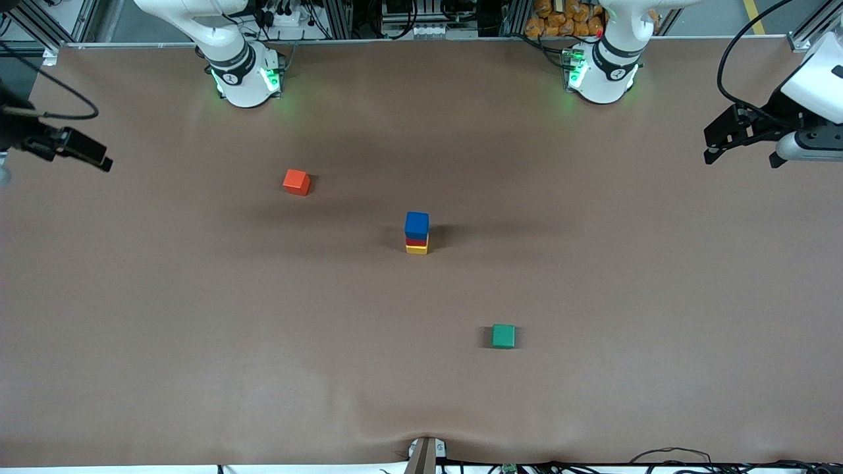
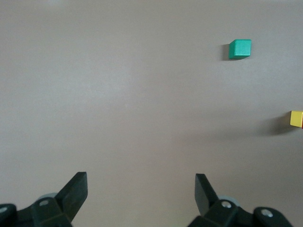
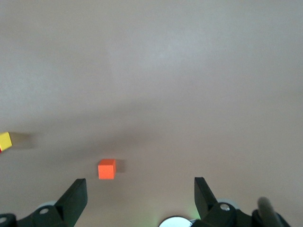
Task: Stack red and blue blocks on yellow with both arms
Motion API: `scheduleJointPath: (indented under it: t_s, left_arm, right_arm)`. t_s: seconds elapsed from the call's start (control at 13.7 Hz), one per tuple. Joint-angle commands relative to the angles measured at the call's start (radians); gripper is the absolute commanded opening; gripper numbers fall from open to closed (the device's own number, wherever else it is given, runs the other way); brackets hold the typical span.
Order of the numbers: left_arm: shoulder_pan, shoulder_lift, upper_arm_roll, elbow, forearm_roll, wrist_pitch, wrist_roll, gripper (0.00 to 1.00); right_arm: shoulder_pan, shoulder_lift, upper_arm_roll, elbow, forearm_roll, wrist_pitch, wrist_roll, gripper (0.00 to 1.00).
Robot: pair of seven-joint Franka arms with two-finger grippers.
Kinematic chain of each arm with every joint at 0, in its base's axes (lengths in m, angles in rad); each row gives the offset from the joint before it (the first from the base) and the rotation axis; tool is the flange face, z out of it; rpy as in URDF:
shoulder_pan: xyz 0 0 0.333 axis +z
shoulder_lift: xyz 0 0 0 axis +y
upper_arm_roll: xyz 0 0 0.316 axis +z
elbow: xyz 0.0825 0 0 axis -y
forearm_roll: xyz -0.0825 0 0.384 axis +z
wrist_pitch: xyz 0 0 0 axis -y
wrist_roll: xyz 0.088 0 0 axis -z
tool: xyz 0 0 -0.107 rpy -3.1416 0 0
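Observation:
A stack of three cubes stands mid-table: the blue block [image 1: 416, 224] on the red block [image 1: 416, 241] on the yellow cube [image 1: 416, 249]. The left wrist view shows the yellow cube [image 2: 297, 119] at its edge, and so does the right wrist view [image 3: 4, 140]. My left gripper [image 1: 741, 158] hangs open and empty over the table's left-arm end, well away from the stack; it also shows in the left wrist view [image 2: 141, 184]. My right gripper [image 1: 99, 158] hangs open and empty over the right-arm end; it also shows in the right wrist view [image 3: 141, 189].
An orange-red cube [image 1: 296, 182] [image 3: 107, 169] lies toward the right arm's base, farther from the front camera than the stack. A green cube [image 1: 503, 336] [image 2: 240, 48] lies nearer to the front camera than the stack.

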Motion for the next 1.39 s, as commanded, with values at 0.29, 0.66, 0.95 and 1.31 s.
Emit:
scheduleJointPath:
  t_s: [0.29, 0.66, 0.95, 1.31]
  left_arm:
    - [0.003, 0.007, 0.001, 0.057, -0.033, -0.069, 0.002, 1.0]
    - [0.01, 0.007, 0.017, 0.081, -0.073, -0.112, -0.013, 1.0]
    - [0.006, 0.009, 0.013, 0.083, -0.05, -0.128, -0.012, 1.0]
    - [0.003, 0.009, 0.004, 0.13, -0.011, -0.191, -0.013, 1.0]
  right_arm:
    - [-0.02, -0.019, 0.015, 0.051, -0.016, -0.014, -0.022, 1.0]
    - [-0.025, -0.008, 0.012, 0.058, -0.014, -0.004, -0.079, 1.0]
    - [-0.025, -0.008, 0.012, 0.058, -0.011, 0.001, -0.081, 1.0]
    - [-0.024, -0.008, 0.012, 0.058, -0.009, 0.016, -0.17, 1.0]
